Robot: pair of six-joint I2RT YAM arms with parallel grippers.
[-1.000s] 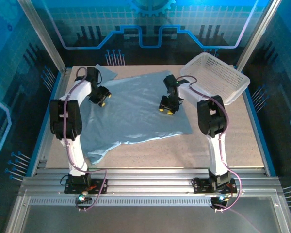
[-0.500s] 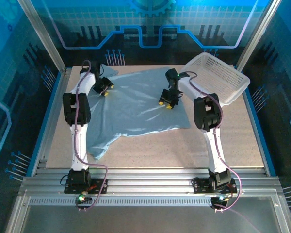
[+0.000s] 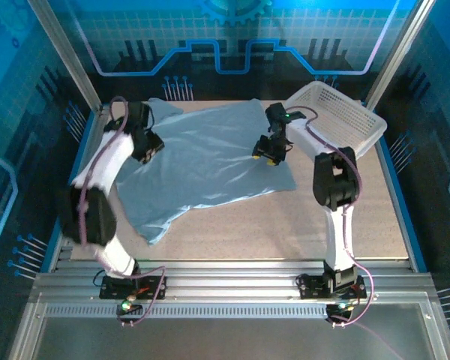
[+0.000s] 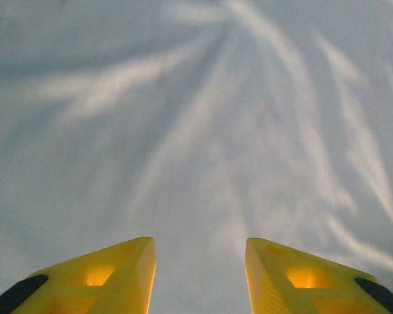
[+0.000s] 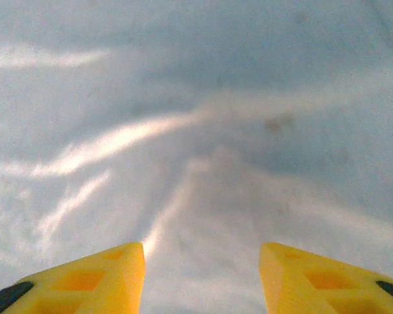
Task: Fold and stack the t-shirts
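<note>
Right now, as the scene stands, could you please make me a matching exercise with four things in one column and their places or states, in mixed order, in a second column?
Column one:
1. t-shirt
2. basket
3. left gripper
4. right gripper

Column two:
A. at the far right corner of the table
B. open, over the left part of the shirt
C. spread out across the middle of the table
D. open, over the right part of the shirt, near the basket

Pairs: 1-C, 2-A, 3-B, 4-D
</note>
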